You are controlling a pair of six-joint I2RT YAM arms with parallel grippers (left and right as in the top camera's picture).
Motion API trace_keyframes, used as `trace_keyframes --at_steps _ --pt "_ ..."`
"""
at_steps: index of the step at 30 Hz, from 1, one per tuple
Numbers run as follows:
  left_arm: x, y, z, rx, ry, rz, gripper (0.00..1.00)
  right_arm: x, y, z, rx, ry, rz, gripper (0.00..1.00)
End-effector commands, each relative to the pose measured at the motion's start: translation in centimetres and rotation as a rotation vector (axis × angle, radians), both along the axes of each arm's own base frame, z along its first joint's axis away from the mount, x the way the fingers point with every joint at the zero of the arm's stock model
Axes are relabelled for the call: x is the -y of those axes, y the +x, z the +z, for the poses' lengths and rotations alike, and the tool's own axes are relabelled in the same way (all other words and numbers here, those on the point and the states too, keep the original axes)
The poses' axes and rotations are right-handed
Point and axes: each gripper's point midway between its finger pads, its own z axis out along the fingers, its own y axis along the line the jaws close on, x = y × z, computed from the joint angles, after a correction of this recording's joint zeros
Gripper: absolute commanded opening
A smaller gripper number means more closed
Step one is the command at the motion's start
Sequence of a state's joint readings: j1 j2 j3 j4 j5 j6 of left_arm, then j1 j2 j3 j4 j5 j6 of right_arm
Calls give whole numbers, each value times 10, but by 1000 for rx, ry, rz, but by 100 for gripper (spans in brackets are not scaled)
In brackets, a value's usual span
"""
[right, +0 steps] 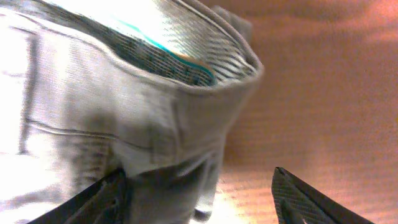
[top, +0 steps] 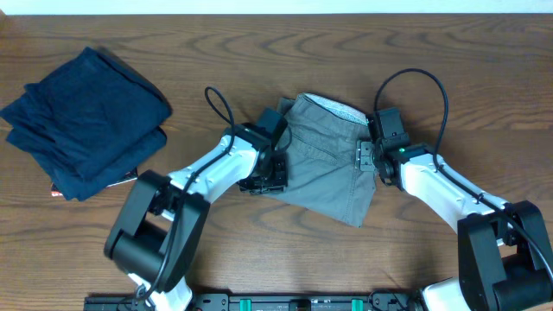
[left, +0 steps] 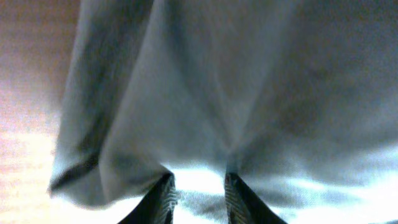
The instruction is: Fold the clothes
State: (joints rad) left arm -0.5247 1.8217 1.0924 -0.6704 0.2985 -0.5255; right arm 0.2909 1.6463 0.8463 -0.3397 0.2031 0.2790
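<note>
The grey shorts (top: 326,160) lie folded in the middle of the table, with the waistband and its paler lining at the far edge. My left gripper (top: 273,175) is at the shorts' left edge. In the left wrist view its fingers (left: 198,190) stand close together with bunched grey cloth (left: 249,93) between them. My right gripper (top: 369,158) is at the shorts' right edge by the waistband. In the right wrist view its fingers (right: 199,199) are wide apart, and the waistband corner (right: 186,124) hangs between them, against the left finger.
A stack of dark navy folded garments (top: 86,121) lies at the far left of the wooden table (top: 449,52). Both arms reach inward from the front edge. Black cables loop above each wrist.
</note>
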Motion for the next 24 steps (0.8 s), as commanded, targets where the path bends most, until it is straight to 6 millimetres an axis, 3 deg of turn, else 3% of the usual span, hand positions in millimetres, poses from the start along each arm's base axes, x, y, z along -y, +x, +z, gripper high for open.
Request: trace_keyframes --at_steps 1,3,4,8,10,13,20,24 --pt "-6 21 38 150 -25 30 57 -7 10 9 12 -10 85 77" --pt "-15 42 57 275 -5 62 93 -8 8 8 2 1 91 78" --pt "-18 57 69 353 -3 79 99 -10 6 7 -6 11 96 78" --pt "0 97 103 596 -100 -79 98 -13 1 5 -28 26 106 79" --pt "7 107 104 647 -127 -154 98 -14 0 4 -36 34 110 80" --pt "17 116 91 655 -203 -249 98 -15 -5 2 -55 39 114 80" --pt "19 139 45 592 -389 -244 98 -13 -11 -1 -86 32 113 81" --pt "25 136 12 507 -451 -214 98 -12 -13 -1 -94 30 113 81"
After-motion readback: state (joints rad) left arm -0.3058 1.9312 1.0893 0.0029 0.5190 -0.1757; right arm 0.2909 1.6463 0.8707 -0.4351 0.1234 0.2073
